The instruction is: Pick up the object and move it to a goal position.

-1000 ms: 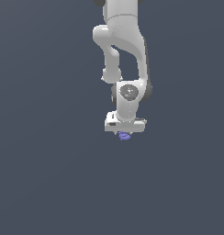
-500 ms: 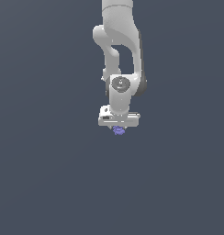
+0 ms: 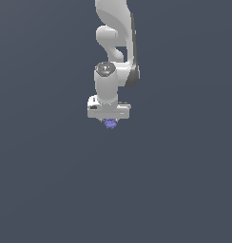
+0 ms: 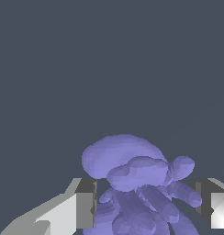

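Note:
The object (image 3: 110, 124) is a small lumpy lavender-blue clump that sticks out just under the white gripper (image 3: 110, 120), much narrower than the gripper's body. The wrist view shows the object (image 4: 132, 170) close up, filling the gap between the two grey fingertips, with the gripper (image 4: 148, 206) shut on it. One finger (image 4: 85, 204) presses one side of the clump and the other finger (image 4: 209, 204) sits against the opposite side. The object hangs in the air with the arm; its upper part is hidden between the fingers.
The white arm (image 3: 115, 42) reaches down from the top of the exterior view. A plain dark grey-blue ground (image 3: 184, 190) fills both views, with no other objects or edges in sight.
The arm has carried the object toward the exterior view's left and higher in the picture. The grip on the clump has stayed the same.

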Robot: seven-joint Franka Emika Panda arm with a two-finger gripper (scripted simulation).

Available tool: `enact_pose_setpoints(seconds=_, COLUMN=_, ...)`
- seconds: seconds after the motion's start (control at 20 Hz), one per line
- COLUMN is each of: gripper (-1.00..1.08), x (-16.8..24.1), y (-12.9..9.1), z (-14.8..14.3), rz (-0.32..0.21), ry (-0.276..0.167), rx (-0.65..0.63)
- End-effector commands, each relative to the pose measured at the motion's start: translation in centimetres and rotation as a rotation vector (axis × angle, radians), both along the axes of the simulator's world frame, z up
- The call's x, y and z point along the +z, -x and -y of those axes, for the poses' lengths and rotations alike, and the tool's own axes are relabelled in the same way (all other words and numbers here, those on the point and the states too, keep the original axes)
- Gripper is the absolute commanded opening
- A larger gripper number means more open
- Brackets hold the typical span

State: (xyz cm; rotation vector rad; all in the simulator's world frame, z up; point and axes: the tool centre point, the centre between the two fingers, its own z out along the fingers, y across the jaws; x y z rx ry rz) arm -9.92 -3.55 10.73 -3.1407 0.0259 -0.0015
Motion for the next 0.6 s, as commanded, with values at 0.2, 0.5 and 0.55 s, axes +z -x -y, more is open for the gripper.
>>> enact_pose_setpoints(seconds=0.2, gripper=-1.0, x=2.2, y=2.0, z=3.3, rz=0.0, ry=0.0, rx=0.001)
enact_pose_setpoints(seconds=0.5, gripper=-1.0, x=3.0, y=2.6, z=4.6, rz=-0.001, ry=0.0, rx=0.001)
enact_pose_setpoints(seconds=0.55, gripper=-1.0, x=3.0, y=2.6, z=4.6, rz=-0.001, ry=0.0, rx=0.001)
